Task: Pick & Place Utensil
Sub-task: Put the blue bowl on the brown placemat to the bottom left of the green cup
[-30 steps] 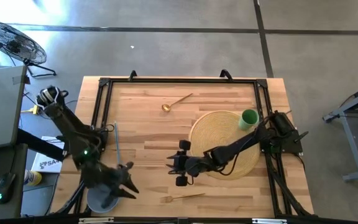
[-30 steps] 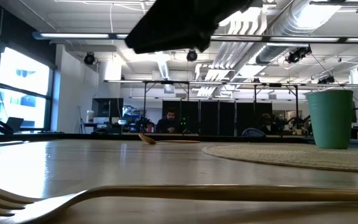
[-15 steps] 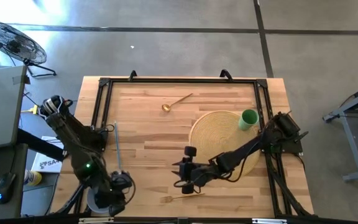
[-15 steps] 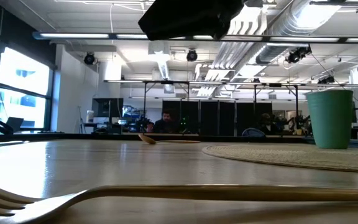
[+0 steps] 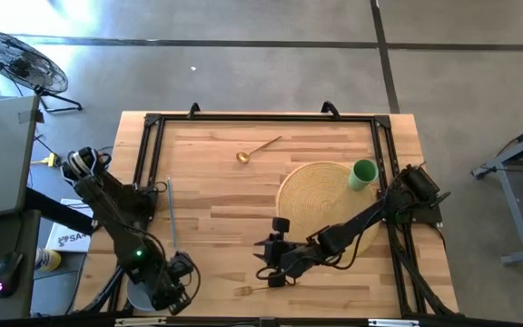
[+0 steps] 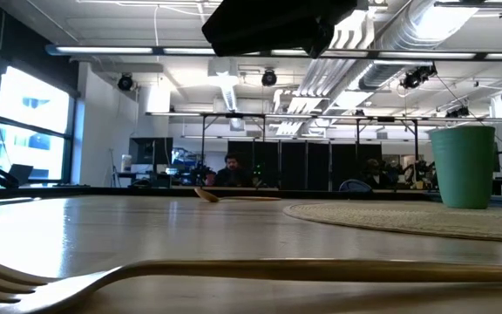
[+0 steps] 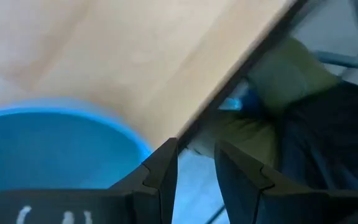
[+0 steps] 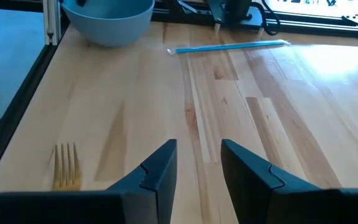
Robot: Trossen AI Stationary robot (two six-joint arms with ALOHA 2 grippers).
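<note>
A gold fork (image 5: 266, 288) lies flat near the table's near edge; its tines (image 8: 67, 165) show in the right wrist view, and it fills the low view's foreground (image 6: 234, 274). A gold spoon (image 5: 257, 148) lies far off by the far edge. My right gripper (image 5: 263, 261) hovers just beyond the fork, toward the far edge. It is open with a narrow gap (image 8: 199, 171), pointing toward the table's left, and touches nothing. My left gripper (image 5: 180, 283) is at the near-left corner beside a blue bowl (image 5: 143, 291). It is open with a narrow gap (image 7: 196, 171).
A round woven placemat (image 5: 311, 195) lies right of centre, with a green cup (image 5: 363, 173) on its far right edge. A blue straw (image 5: 171, 213) lies along the left side. A black frame (image 5: 261, 117) rims the table. Bare wood stretches between spoon and fork.
My right gripper has moved toward the near edge, closing on the fork. My left gripper has drawn back toward the near-left corner, over by the blue bowl. Nothing on the table has moved.
</note>
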